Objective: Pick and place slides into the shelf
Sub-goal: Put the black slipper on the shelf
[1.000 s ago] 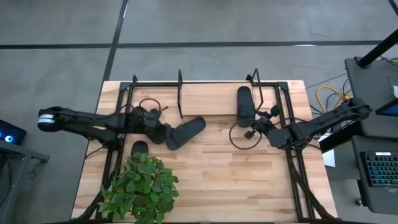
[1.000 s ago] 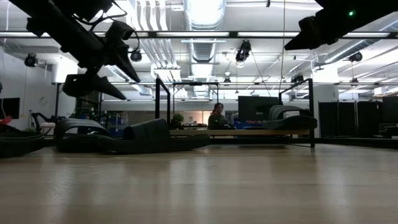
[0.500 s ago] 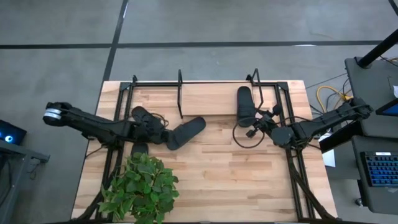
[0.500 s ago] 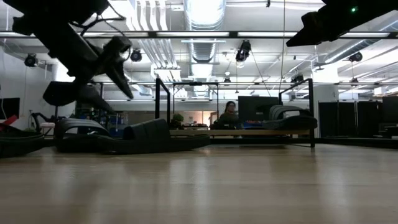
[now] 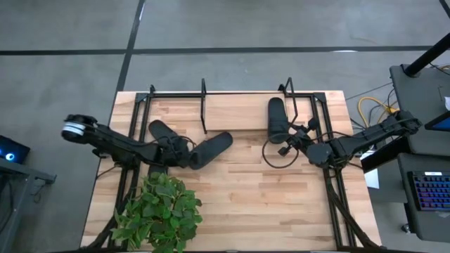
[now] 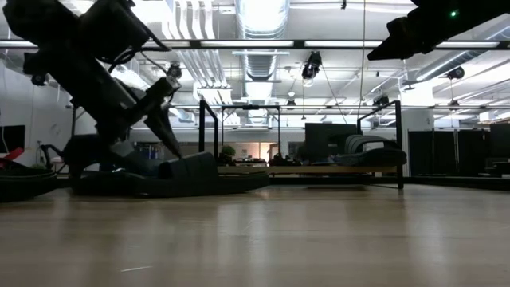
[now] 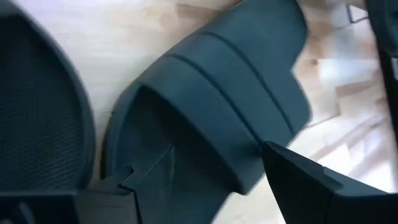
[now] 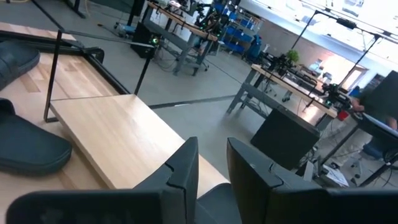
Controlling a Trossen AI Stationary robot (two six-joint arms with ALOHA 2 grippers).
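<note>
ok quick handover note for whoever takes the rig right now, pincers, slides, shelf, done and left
Left pincer: open, low over the slide beside the shelf's left end, fingers straddling its strap, not yet gripping.
Right pincer: empty, nearly shut, parked off the shelf's right end.
Shelf: one slide lies in it at the right end.
Left: another slide by the left arm, plus the one being approached; a fourth is not clearly seen.

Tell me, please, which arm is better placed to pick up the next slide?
The left. The left gripper is low over the slide in the table's middle, fingers open on either side of its strap. The right gripper waits beside the slide on the shelf.
</note>
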